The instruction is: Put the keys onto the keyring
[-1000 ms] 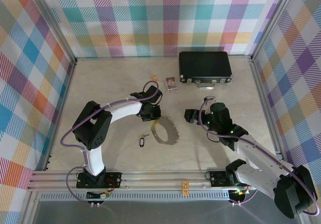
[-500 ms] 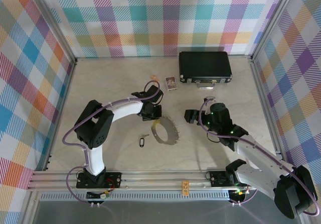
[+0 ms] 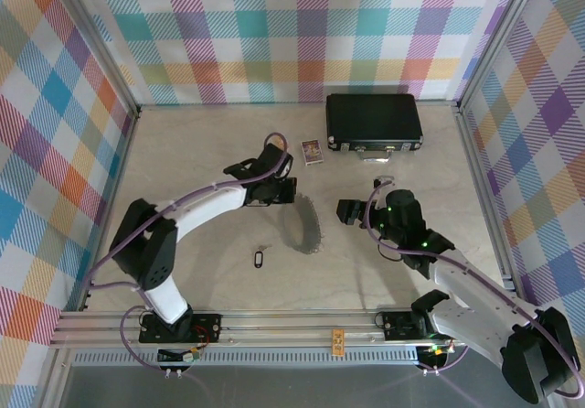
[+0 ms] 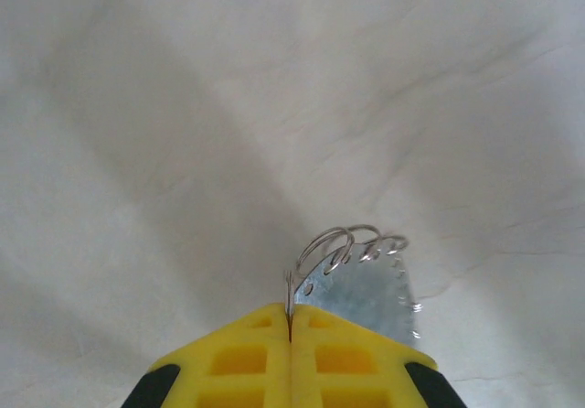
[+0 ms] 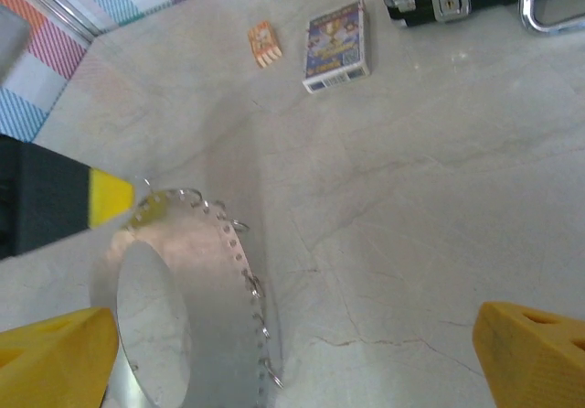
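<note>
While the black case [image 3: 374,121] sits closed, left tool [image 4: 291,324] is clamped tight on the keyring [image 4: 361,289], near-left of case; right tool [image 3: 351,210] gapes wide, empty; key [image 3: 259,257] on bench, farther from case.

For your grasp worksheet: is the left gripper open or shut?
Shut: on the left gripper, yellow fingers meet, pinching a wire loop on the metal disc.

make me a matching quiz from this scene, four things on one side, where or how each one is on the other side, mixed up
Things:
1 black case
2 key
3 metal ring
4 right gripper

Place or state:
a open, holding nothing
b pinched in the left gripper
c lying loose on the table
d at the back right

Pairs: 1-d, 2-c, 3-b, 4-a
</note>
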Controlling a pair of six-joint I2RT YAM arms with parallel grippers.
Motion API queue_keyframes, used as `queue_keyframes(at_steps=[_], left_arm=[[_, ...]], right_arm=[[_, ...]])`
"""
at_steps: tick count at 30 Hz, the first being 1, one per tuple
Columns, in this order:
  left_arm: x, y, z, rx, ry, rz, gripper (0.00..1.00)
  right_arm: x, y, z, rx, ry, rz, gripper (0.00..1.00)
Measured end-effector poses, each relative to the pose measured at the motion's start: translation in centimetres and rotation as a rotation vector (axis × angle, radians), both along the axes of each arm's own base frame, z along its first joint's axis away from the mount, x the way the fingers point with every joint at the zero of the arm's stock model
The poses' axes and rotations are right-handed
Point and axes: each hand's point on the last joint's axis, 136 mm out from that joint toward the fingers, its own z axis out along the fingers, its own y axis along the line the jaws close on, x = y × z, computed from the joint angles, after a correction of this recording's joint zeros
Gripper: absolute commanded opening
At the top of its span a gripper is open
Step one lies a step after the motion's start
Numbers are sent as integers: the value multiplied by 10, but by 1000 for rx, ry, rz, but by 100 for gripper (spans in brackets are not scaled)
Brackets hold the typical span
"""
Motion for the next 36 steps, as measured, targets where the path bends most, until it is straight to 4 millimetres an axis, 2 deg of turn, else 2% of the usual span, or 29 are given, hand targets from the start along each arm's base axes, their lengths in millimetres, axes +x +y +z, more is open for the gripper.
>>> queue_keyframes(at_steps=[6, 10, 12, 15, 17, 18, 20, 25, 28, 31, 36], left_arm=[[14, -12, 79, -101, -277, -85, 0], [16, -15, 107, -133, -418, -137, 0], [15, -16, 112, -143, -471, -159, 0], [8, -16, 113, -165, -518, -197, 0], [0, -20, 114, -191, -535, -240, 0], [-5, -23, 115, -213, -546, -274, 0], [-16, -29, 117, -259, -557, -333, 0], [-45, -43, 129, -405, -587, -481, 0], [-59, -49, 137, -484, -605, -558, 0], [-69, -53, 144, -545, -633, -617, 0], [-78, -52, 146, -596, -726, -667, 0]], right_arm=[[0, 1, 43, 33, -115, 16, 99], [-4, 8, 71, 47, -193, 79, 99], [-8, 11, 80, 51, -219, 110, 100], [-9, 16, 88, 44, -224, 140, 90], [-8, 19, 94, 41, -224, 160, 88], [-7, 22, 97, 43, -222, 170, 84], [-6, 26, 100, 40, -221, 189, 68], [-11, 32, 104, 42, -222, 240, 59], [-16, 33, 106, 46, -232, 263, 46], [-21, 37, 111, 60, -255, 296, 45], [-26, 45, 107, 70, -271, 362, 45]])
